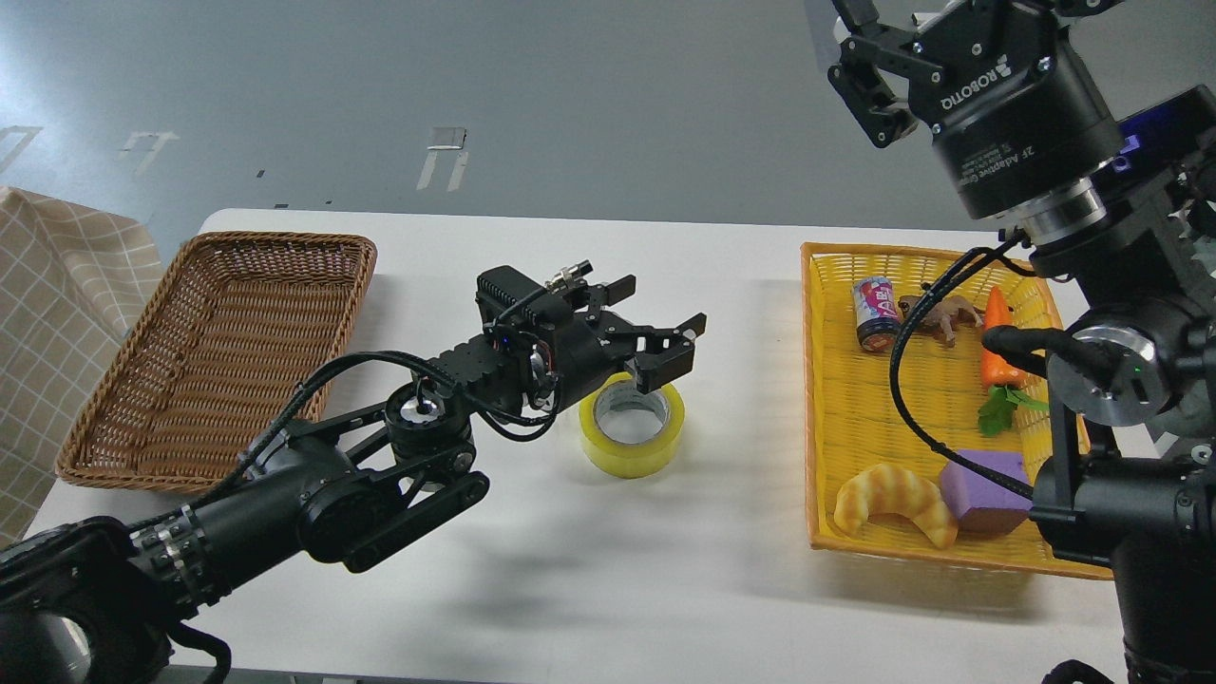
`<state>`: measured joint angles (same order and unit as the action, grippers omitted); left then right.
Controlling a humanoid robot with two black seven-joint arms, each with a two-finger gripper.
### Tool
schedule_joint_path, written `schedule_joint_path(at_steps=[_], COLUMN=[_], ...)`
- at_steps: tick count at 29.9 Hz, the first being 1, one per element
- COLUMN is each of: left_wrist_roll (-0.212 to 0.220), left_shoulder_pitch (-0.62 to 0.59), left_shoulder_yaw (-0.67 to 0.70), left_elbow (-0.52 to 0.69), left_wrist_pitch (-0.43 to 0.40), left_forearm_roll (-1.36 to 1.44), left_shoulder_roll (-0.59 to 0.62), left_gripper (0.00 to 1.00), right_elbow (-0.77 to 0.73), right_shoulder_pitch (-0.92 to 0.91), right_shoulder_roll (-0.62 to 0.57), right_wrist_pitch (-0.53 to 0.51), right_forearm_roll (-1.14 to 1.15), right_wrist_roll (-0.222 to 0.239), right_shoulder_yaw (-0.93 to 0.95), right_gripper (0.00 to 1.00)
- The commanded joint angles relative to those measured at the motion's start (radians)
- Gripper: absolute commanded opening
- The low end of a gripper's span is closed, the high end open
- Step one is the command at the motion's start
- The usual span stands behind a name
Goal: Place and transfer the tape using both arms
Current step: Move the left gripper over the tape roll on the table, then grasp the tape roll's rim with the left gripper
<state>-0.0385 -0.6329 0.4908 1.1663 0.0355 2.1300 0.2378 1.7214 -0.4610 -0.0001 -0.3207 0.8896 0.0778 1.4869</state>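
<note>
The tape (633,433), a yellow roll with a grey-white core, lies flat on the white table (532,570) near the middle. My left gripper (660,332) is open and empty, its fingers spread just above the roll's far rim; neither fingertip (655,372) hangs over the core hole. I cannot tell whether the gripper touches the roll. My right gripper (869,66) is raised high at the top right, far from the tape, with open fingers partly cut off by the frame edge.
A brown wicker basket (214,356) stands empty at the left. A yellow basket (836,399) at the right holds a croissant (893,503), a purple block (983,489), a carrot (1002,356), a can (876,313) and a small toy animal (940,316). Checked cloth (57,323) at far left.
</note>
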Motion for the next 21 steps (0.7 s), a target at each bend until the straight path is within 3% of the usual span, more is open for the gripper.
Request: schedule_joint_path(at_steps=[1,21], left_wrist_roll=[-0.003,0.005], left_shoulder_pitch=[0.002,0.082], left_shoulder_yaw=[-0.011,-0.009], left_elbow=[-0.002,0.033], left_wrist_pitch=[0.001,0.010], left_forearm_roll=[0.002,-0.001], left_shoulder_roll=[0.034,0.028], left_gripper=[1.00,1.00], right_elbow=[0.001,-0.002], right_shoulder_pitch=[0.004,0.022], right_shoulder_roll=[0.000,0.000], right_wrist_pitch=[0.000,0.008], right_forearm_roll=[0.000,0.002], right_wrist_roll=[0.002,0.004], right_shoulder_yaw=[0.001,0.001], right_gripper=[1.00,1.00])
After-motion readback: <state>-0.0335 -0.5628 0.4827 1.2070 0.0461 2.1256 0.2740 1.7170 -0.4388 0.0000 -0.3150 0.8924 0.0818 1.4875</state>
